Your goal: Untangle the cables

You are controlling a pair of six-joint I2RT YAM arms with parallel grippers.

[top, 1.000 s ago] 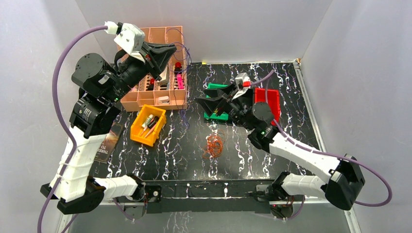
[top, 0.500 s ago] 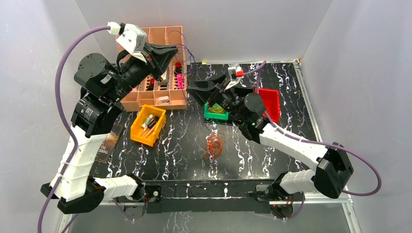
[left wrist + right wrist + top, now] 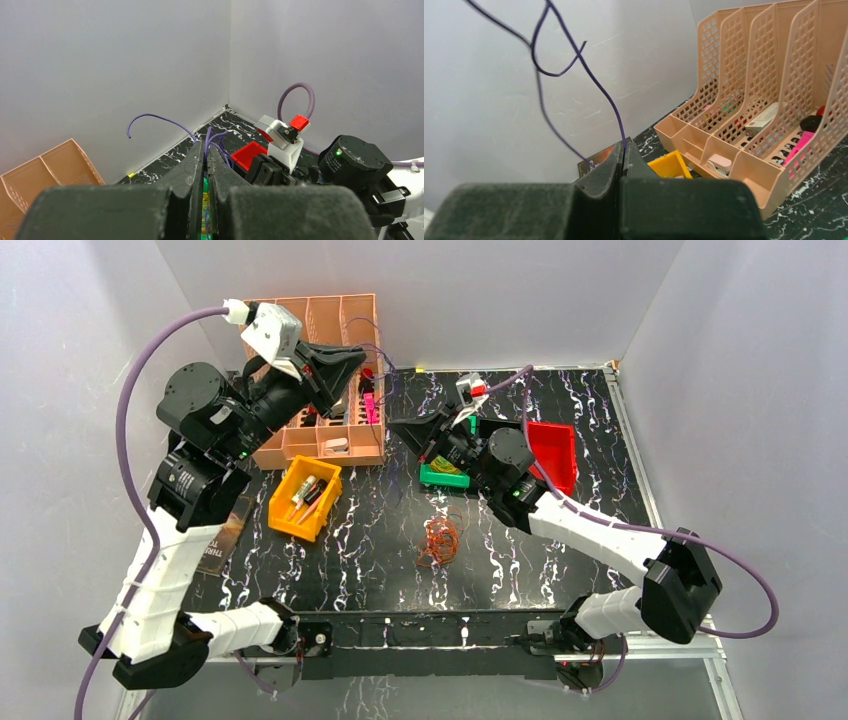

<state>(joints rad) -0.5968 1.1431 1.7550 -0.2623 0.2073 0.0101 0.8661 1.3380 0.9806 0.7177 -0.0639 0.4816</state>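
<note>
Your left gripper (image 3: 357,357), raised near the table's (image 3: 610,470) far left corner, is clamped on the purple cable (image 3: 155,115). The right gripper (image 3: 396,425) pinches it too. Draw them apart slowly, clear of the orange bundle (image 3: 439,540) lying mid-table toward the near edge.

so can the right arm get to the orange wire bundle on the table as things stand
Probably, but not freely. The orange bundle lies in the open on the table, nothing over it. The right gripper, though, is shut on a purple wire, so it would have to let go first.
</note>
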